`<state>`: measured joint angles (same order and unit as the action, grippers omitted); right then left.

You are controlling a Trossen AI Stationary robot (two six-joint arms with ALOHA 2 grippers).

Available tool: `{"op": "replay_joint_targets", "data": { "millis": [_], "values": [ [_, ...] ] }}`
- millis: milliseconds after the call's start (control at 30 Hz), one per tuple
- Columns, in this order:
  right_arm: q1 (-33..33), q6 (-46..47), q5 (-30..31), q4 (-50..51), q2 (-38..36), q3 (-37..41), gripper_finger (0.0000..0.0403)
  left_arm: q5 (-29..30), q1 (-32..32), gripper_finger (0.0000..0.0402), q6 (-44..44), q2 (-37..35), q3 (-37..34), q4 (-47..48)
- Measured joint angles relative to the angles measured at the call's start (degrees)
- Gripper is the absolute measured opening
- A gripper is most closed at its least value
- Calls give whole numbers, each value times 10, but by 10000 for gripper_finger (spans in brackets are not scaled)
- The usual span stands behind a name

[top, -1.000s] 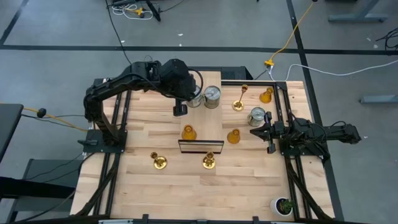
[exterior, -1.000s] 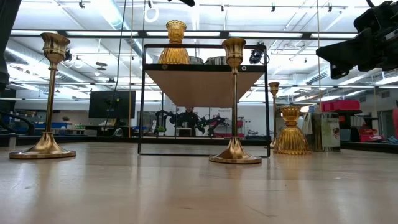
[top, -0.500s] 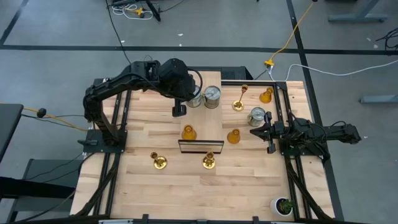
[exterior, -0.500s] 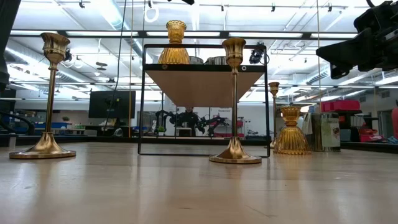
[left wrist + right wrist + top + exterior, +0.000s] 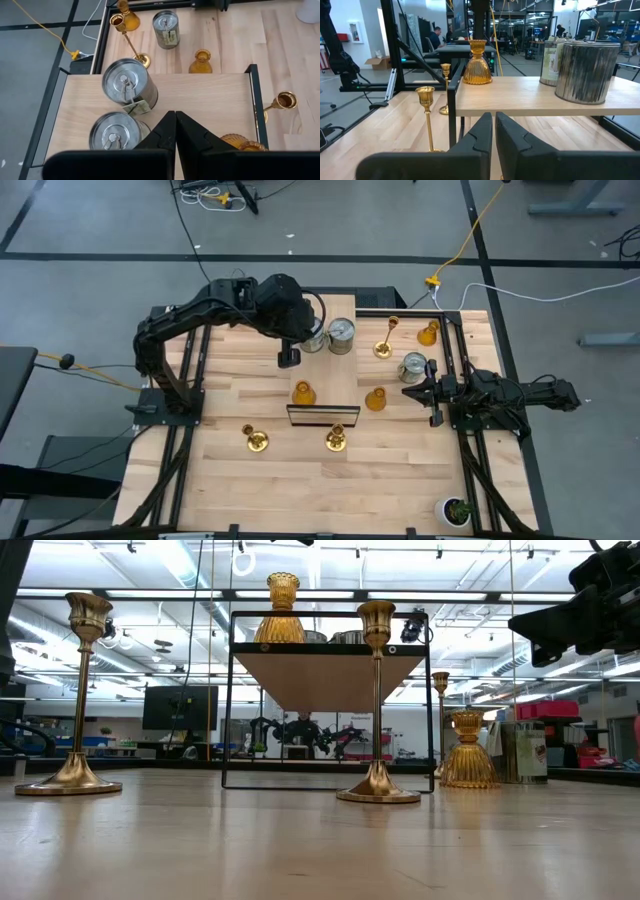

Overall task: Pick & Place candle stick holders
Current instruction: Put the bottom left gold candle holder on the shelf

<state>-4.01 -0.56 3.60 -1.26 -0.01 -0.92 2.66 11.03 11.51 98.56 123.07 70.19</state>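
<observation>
A raised wooden shelf [image 5: 335, 380] in a black frame stands mid-table. On it are two silver cans [image 5: 129, 87] [image 5: 116, 132] and an amber holder [image 5: 303, 393]. My left gripper [image 5: 288, 359] hangs shut above the shelf's left part, beside the cans, touching nothing. On the table stand three gold candlesticks [image 5: 255, 440] [image 5: 335, 440] [image 5: 385, 340], two amber holders [image 5: 375, 399] [image 5: 428, 333] and a third can [image 5: 412, 366], each on its base. My right gripper [image 5: 420, 391] rests shut at the table's right edge, pointing level at the shelf.
A small green potted plant [image 5: 458, 510] sits at the near right corner. The shelf's black frame legs [image 5: 228, 700] stand on the table between the candlesticks. Bare wood lies along the near edge [image 5: 300, 490].
</observation>
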Motion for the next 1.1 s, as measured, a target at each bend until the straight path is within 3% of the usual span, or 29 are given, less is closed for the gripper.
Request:
{"op": "replay_joint_targets", "data": {
  "millis": [1100],
  "values": [
    [0, 0, 0, 0, 0, 0, 27, 0, 0, 14, -3, 0, 0, 27]
  ]
}}
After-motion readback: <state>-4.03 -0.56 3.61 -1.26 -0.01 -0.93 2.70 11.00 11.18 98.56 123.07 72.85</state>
